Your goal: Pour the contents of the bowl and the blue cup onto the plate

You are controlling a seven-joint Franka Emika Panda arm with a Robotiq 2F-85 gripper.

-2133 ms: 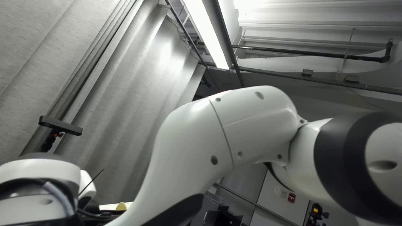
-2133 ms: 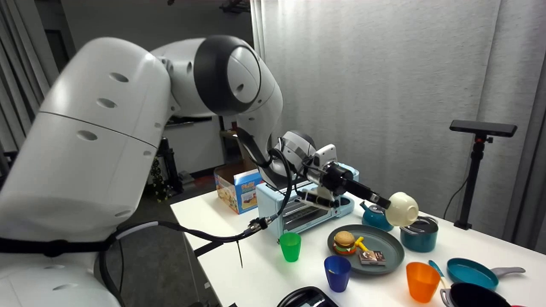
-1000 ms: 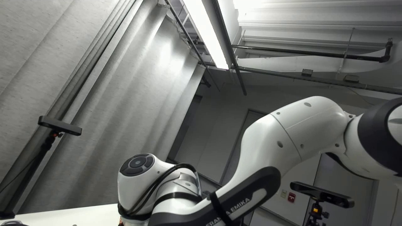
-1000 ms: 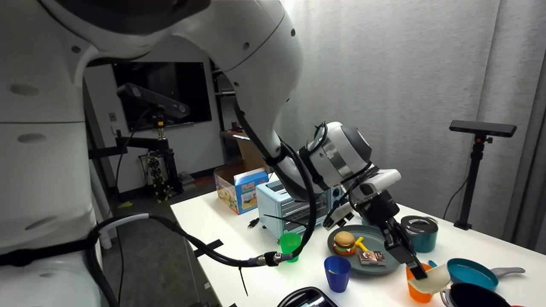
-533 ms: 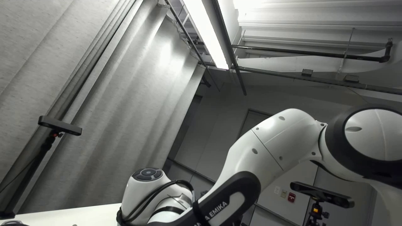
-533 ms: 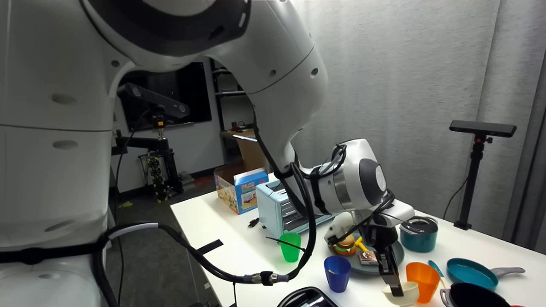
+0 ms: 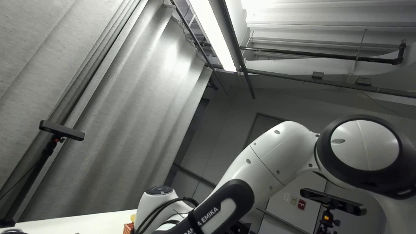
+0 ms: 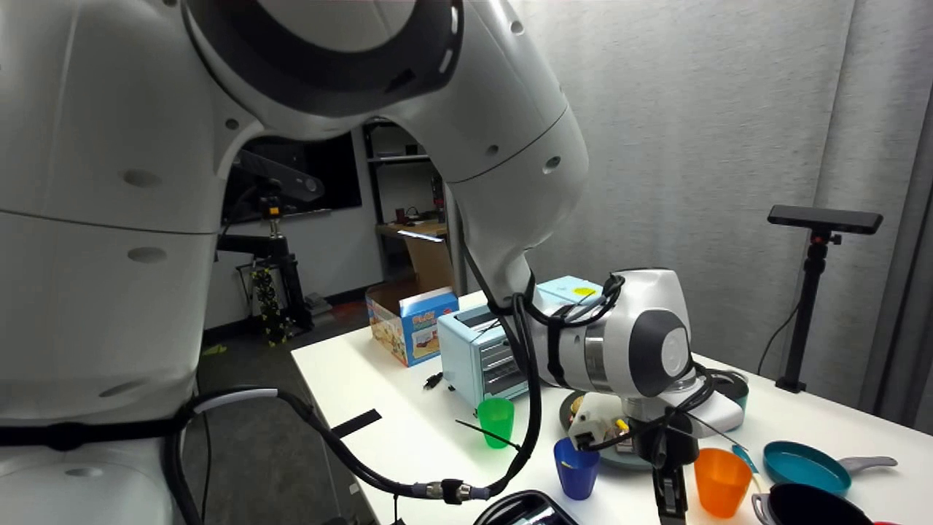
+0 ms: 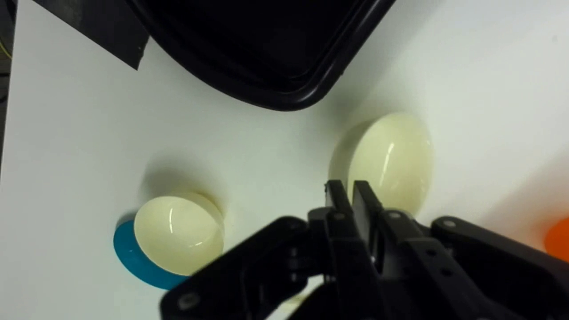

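The cream bowl (image 9: 393,155) shows in the wrist view with its mouth up; nothing shows inside its visible part. My gripper (image 9: 350,182) is nearly shut, with the bowl's near rim between its fingers. In an exterior view the gripper (image 8: 672,499) points down beside the orange cup, at the lower frame edge; the bowl is out of view there. I cannot tell whether the bowl touches the table. The blue cup (image 8: 577,470) stands upright left of the gripper, with a small yellow bit inside. The grey plate (image 8: 623,459) and its toy foods are mostly hidden behind the gripper.
An orange cup (image 8: 720,485) stands right of the gripper. A black tray (image 9: 284,100) lies near the bowl. Another cream bowl (image 9: 178,235) sits on a teal thing. A green cup (image 8: 496,421), toaster oven (image 8: 466,364), teal pan (image 8: 805,467) and dark pot (image 8: 816,507) stand around.
The bowl was held tipped over, high beyond the plate. My gripper has carried it down toward the near table side, past the orange cup, and turned it mouth up. The arm has swung with it.
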